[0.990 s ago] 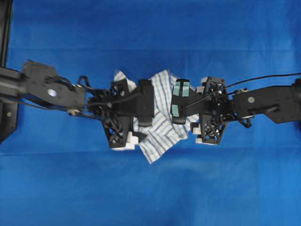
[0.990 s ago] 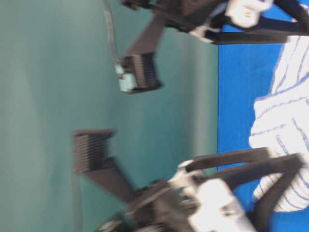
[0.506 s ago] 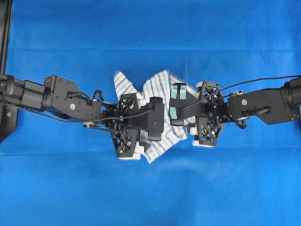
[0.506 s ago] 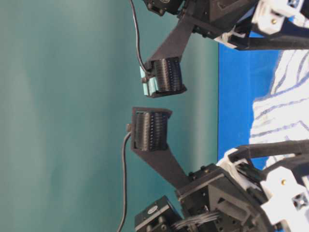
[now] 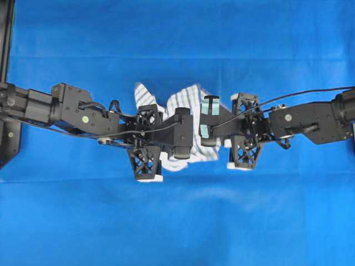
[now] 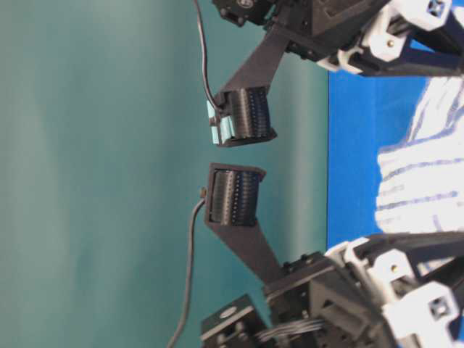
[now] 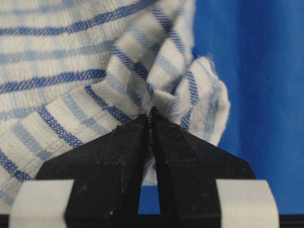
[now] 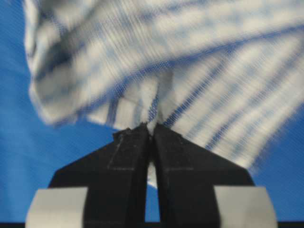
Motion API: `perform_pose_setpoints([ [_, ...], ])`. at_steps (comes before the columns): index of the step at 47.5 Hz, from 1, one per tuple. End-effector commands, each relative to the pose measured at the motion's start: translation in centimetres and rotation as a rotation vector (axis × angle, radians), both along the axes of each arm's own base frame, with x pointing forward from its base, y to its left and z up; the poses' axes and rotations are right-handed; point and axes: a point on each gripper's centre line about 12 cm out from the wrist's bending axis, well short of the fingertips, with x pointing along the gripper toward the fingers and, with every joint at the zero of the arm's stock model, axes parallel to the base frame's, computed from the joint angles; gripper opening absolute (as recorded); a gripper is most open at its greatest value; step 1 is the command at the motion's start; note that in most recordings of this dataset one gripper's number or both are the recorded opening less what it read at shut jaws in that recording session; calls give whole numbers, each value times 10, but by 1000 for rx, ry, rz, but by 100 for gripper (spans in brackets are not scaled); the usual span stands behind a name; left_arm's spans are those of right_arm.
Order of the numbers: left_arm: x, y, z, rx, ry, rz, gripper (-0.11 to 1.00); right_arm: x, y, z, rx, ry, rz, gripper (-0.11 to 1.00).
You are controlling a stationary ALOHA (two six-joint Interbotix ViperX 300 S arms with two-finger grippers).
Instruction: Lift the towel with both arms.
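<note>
Bright even light, soft shadows, right wrist view motion-blurred

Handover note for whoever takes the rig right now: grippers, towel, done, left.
Left gripper: shut, pinching a fold of the towel.
Right gripper: shut on a towel fold too.
Towel: bunched between the two arms on the blue table cover, partly hidden under them from overhead.
Done: both grasps made.
Left: raise both arms together; the cloth has not left the surface yet.
</note>
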Motion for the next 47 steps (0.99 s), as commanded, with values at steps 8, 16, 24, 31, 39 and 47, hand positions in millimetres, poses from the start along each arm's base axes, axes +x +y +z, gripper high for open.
perform_pose_setpoints([
  [8,-2,12,69,-7,-98,29,3,7,-4,73,-10,-137,-24,4],
  [16,-10,19,115,-1,-131,35,3,8,-7,130,-22,-206,-51,4],
  [24,-25,27,175,8,-168,47,3,9,-10,180,-31,-255,-75,4],
  [31,-45,38,229,16,-217,72,3,10,-13,219,-54,-287,-84,4],
  [39,-61,43,272,18,-257,86,3,13,-16,269,-114,-323,-49,4],
  [47,-72,42,310,30,-297,75,3,14,-18,314,-152,-379,-17,4],
])
